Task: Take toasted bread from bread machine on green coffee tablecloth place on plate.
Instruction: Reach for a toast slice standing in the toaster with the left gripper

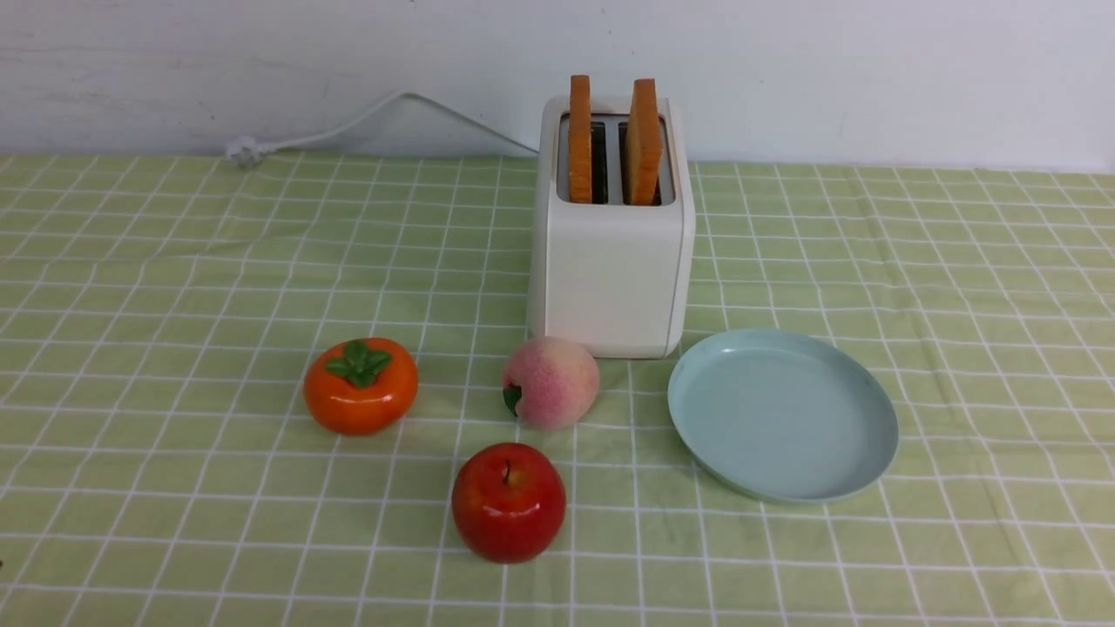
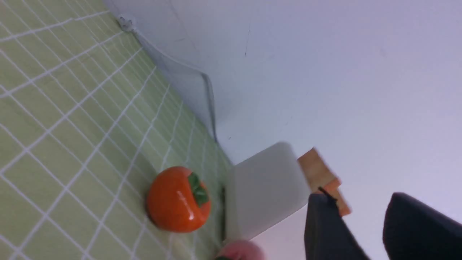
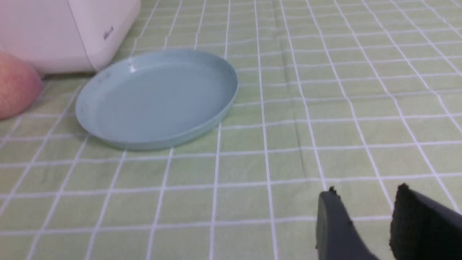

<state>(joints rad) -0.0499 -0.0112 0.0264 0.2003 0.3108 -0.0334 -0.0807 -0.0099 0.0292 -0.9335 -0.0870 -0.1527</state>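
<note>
The white bread machine (image 1: 612, 261) stands on the green coffee tablecloth (image 1: 157, 279) at the back middle. Two slices of toasted bread stand upright in its slots, one on the left (image 1: 580, 139) and one on the right (image 1: 645, 144). The pale blue-green plate (image 1: 782, 416) lies empty just right of and in front of the toaster. No arm shows in the front view. My left gripper (image 2: 355, 204) is open and empty, in the air to the left of the toaster (image 2: 265, 191), with toast (image 2: 319, 173) showing past it. My right gripper (image 3: 364, 196) is open and empty, low over the cloth, right of the plate (image 3: 155, 101).
An orange persimmon (image 1: 361, 386), a pink peach (image 1: 550, 383) and a red apple (image 1: 509, 502) sit in front of and left of the toaster. The white cord (image 1: 348, 131) runs along the back wall to the left. The peach (image 3: 16, 86) lies beside the plate.
</note>
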